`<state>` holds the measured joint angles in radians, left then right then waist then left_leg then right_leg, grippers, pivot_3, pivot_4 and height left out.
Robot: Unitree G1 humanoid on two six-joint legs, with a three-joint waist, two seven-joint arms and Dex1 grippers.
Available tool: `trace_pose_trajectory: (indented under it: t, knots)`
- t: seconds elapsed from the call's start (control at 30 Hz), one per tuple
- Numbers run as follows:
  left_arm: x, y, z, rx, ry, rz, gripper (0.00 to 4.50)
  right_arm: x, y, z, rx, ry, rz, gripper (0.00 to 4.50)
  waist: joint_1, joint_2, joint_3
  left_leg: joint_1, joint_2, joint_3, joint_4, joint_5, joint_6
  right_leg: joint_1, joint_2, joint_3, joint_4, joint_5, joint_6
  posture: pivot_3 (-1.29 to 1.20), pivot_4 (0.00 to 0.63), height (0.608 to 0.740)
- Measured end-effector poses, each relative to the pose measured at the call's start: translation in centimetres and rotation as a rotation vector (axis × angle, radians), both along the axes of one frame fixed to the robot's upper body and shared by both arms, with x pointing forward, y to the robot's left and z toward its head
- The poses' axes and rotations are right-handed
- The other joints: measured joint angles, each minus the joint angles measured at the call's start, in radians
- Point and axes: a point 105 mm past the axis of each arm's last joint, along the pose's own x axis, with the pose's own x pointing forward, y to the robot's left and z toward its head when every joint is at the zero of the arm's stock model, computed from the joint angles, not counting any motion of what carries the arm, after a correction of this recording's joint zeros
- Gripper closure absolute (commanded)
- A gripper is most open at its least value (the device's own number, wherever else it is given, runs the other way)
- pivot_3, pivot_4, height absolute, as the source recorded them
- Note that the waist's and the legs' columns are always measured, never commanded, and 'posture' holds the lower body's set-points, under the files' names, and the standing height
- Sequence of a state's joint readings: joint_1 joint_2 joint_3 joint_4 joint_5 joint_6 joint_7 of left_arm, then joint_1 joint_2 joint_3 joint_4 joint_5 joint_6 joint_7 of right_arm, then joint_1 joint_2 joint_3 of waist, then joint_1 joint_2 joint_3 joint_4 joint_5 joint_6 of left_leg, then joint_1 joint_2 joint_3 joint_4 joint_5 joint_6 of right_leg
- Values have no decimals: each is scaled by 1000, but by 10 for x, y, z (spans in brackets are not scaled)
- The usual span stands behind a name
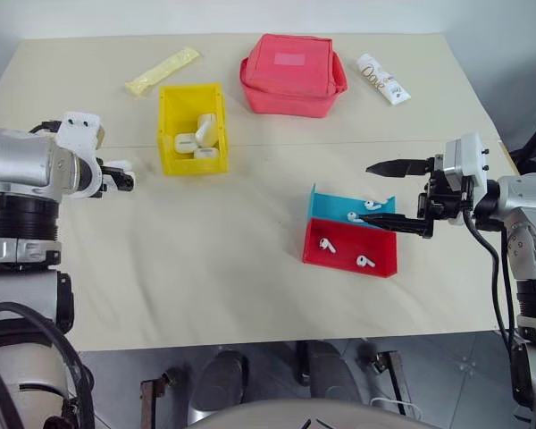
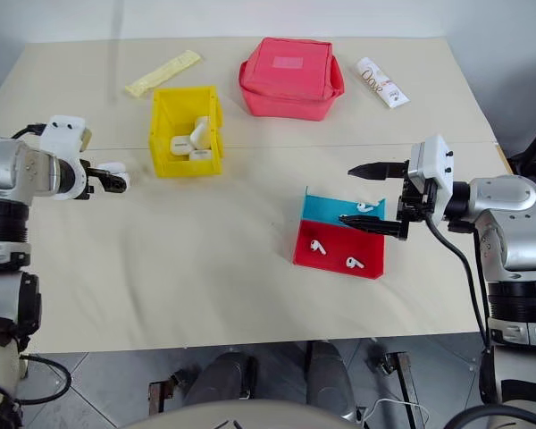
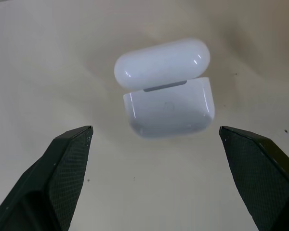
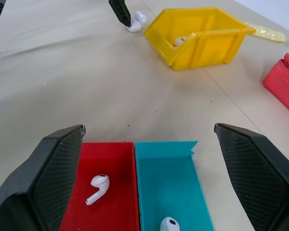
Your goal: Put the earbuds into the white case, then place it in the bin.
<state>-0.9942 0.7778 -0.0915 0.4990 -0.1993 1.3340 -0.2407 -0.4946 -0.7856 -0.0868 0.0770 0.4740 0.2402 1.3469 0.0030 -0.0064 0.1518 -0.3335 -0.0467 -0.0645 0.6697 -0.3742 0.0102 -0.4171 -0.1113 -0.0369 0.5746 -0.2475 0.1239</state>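
On the beige bench (image 1: 250, 268), the left gripper (image 3: 154, 139) hung with jaws spread over the white case (image 3: 166, 103), ready to close; the right gripper (image 4: 149, 139), jaws likewise spread, waited above the earbuds (image 4: 98, 187).

Gold script on white tube (image 1: 383, 79) at far side of desk (image 1: 205, 268), apparently "Dove"; nothing else legible.

Bright, even overhead light, soft shadows, sharp frames, small glare on the case (image 3: 164, 86) lid.
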Motion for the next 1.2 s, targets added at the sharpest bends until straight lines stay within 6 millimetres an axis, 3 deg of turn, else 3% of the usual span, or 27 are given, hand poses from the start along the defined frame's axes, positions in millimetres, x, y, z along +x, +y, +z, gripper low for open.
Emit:
trace_pose_trajectory:
  t: [0.4,0.97,1.13,1.2]
  knots:
    - [18,-9,-11,-59,44,20,33,1,0,-1,1,0,-5,0,9,0,0,-2,-5,-2,4,0,0,1,-2,-7,1,0,0,0,150,740]
    - [26,-15,-16,-161,60,85,33,1,0,-3,-1,7,-10,0,23,0,0,-2,-8,-6,10,0,0,4,-4,-10,3,1,1,0,150,740]
    - [30,-21,-18,-174,46,76,1502,1,0,-3,-1,6,-12,0,24,0,0,-2,-9,-7,11,0,0,4,-5,-10,6,1,1,0,150,740]
    - [30,-19,-18,-171,42,84,1756,0,1,-2,-2,2,-10,0,23,0,0,-1,-9,-7,11,0,0,4,-5,-10,7,1,1,0,150,740]
